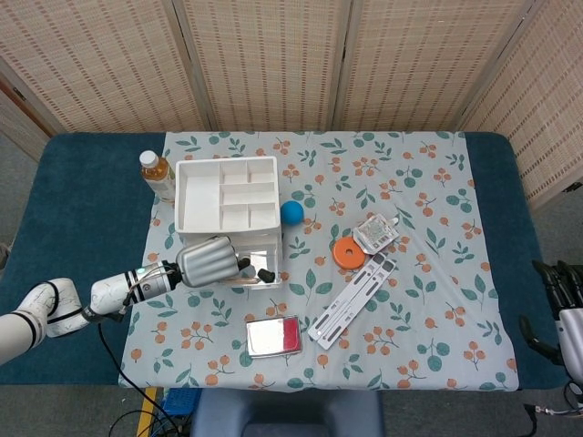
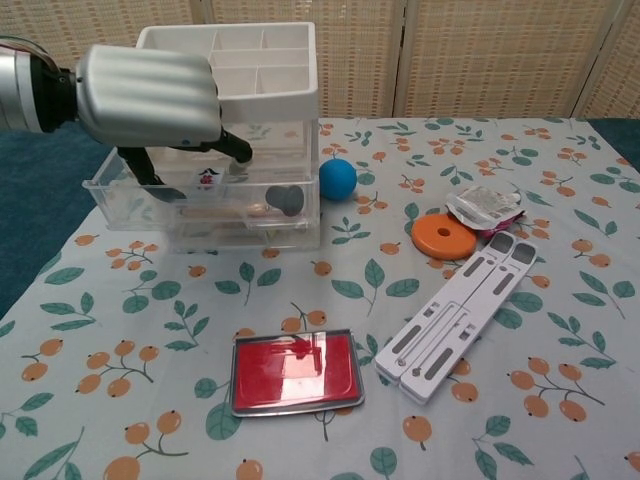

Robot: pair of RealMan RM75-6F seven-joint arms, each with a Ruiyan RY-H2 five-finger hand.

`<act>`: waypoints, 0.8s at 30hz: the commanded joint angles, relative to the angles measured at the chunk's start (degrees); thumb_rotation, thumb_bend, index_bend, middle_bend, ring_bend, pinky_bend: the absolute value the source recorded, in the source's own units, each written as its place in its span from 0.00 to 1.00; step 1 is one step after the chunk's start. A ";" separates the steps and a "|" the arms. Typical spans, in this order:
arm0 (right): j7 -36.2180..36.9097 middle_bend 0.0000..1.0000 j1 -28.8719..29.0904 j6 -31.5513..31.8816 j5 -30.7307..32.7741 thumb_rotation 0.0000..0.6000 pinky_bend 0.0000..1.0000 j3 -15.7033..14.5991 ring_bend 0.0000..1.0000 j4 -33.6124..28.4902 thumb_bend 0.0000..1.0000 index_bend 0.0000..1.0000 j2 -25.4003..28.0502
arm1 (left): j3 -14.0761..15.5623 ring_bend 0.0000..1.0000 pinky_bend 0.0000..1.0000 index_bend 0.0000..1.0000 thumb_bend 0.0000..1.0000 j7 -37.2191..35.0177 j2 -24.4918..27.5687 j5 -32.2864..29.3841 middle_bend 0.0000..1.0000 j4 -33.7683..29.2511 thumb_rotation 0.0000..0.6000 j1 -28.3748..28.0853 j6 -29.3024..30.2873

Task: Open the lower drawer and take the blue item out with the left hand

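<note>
Upper drawer (image 2: pixel 200 215) sits pulled out under left hand (image 2: pixel 150 95), whose dark fingertips (image 2: pixel 240 152) dip inside, nothing visibly held. Blue ball (image 2: pixel 337 179) lies outside, to the hand's right on the cloth.

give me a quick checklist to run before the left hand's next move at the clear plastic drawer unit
1. Left hand at the clear plastic drawer unit: ok, over its front.
2. A drawer pulled out: ok, one juts forward; the upper one.
3. Blue item inside the drawers: cannot tell; only a dark round object and pale sticks show.
4. Left hand holding anything: no, fingertips empty.
5. Blue ball clear of the unit: ok, beside it on the floral cloth.
6. Right hand out of the way: ok.
</note>
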 commanded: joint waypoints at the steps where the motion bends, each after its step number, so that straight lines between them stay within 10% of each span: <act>1: 0.20 0.11 0.02 -0.10 0.02 1.00 0.02 -0.02 0.00 0.19 0.43 0.00 -0.08 | -0.04 1.00 1.00 0.41 0.16 0.54 0.45 -0.96 0.92 -0.61 1.00 -0.15 -1.08; 24: 1.02 0.11 0.06 -0.43 0.37 1.00 0.02 0.09 0.00 1.07 0.43 0.00 -0.54 | 1.29 1.00 1.00 0.46 0.16 -0.35 0.08 -1.17 0.92 -1.42 1.00 -1.01 -1.21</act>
